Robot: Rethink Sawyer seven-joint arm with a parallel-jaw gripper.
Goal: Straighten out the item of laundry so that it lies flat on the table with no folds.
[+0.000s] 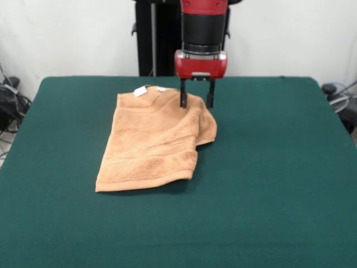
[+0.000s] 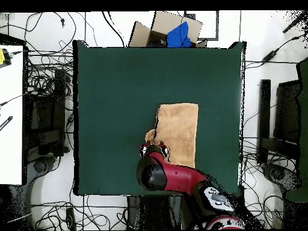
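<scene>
Front view: the towel (image 1: pixel 153 142) lies folded on the green table (image 1: pixel 268 184), its right corner tucked under. The gripper (image 1: pixel 196 101) stands spread apart, fingertips at the towel's far right edge, grasping nothing

Overhead view: a cardboard box (image 2: pixel 161 30) beyond the table holds something blue (image 2: pixel 178 36); the towel (image 2: pixel 178 132) lies just beside the arm (image 2: pixel 180 180)
</scene>
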